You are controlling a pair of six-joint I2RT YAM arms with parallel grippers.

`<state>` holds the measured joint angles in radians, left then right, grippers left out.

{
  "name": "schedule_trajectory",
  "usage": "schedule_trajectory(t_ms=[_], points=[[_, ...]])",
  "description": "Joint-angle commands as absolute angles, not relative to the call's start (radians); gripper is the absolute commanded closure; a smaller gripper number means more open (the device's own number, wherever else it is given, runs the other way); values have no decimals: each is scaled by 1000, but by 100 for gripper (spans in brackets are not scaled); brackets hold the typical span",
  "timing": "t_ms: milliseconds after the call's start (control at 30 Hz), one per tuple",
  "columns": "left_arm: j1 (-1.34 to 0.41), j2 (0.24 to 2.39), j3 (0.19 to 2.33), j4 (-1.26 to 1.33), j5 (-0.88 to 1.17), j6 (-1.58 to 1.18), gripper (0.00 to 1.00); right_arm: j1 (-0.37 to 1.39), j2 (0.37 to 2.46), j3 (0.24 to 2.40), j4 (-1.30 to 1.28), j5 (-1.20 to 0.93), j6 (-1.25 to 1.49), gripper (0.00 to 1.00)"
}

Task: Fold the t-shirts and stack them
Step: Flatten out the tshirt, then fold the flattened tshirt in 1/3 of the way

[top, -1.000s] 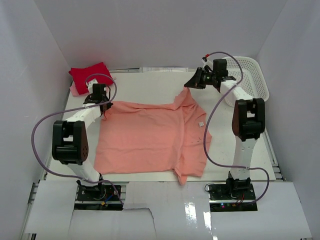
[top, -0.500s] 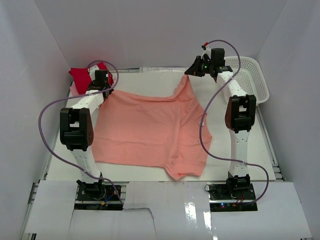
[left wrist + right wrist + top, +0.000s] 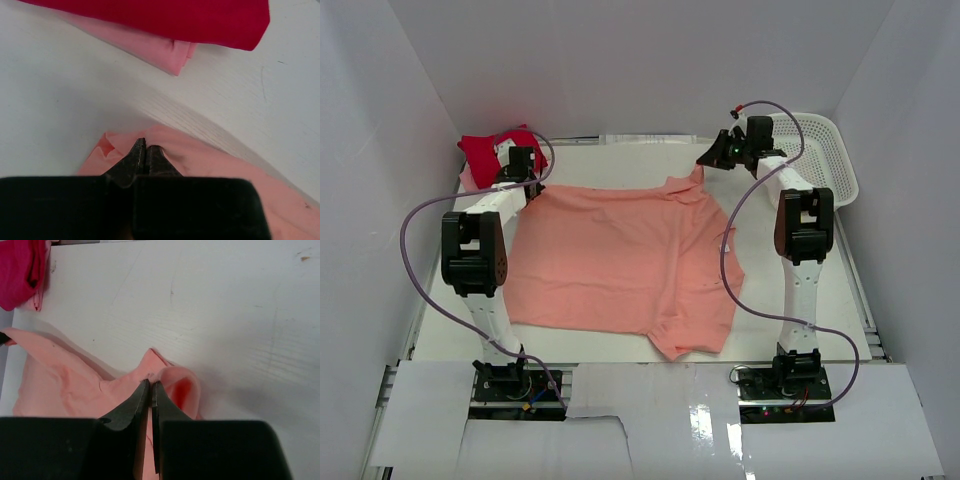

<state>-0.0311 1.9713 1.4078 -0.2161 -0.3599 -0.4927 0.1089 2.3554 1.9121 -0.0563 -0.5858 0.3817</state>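
Corners of salmon shirt (image 3: pixel 620 260) pinched by left gripper (image 3: pixel 146 150) and right gripper (image 3: pixel 151 385) (red shirt (image 3: pixel 482 150), basket (image 3: pixel 828 150) close by).

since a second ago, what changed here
The left gripper and right gripper, still shut on the salmon shirt, lifted its far edge, pulled it back and lowered it; it lies flatter. Red shirt, pink shirt and basket stayed put.

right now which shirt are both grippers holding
The salmon shirt, spread across the table, pinched at its far corners. The red shirt and pale pink shirt lie folded far left.
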Motion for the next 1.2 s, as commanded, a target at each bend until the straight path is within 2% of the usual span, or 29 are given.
schedule_trajectory(t_ms=[0, 333, 800, 1167], points=[[-5, 1977, 1422, -224, -371, -502, 100, 101, 2397, 2105, -77, -607, 376, 92], [52, 2002, 1474, -239, -370, -492, 100, 115, 2514, 2197, -17, -683, 469, 92], [52, 2040, 1479, -238, -353, -480, 100, 140, 2554, 2201, -52, -693, 442, 92], [51, 2031, 1466, -239, -364, -479, 100, 141, 2525, 2174, 40, -657, 492, 92]])
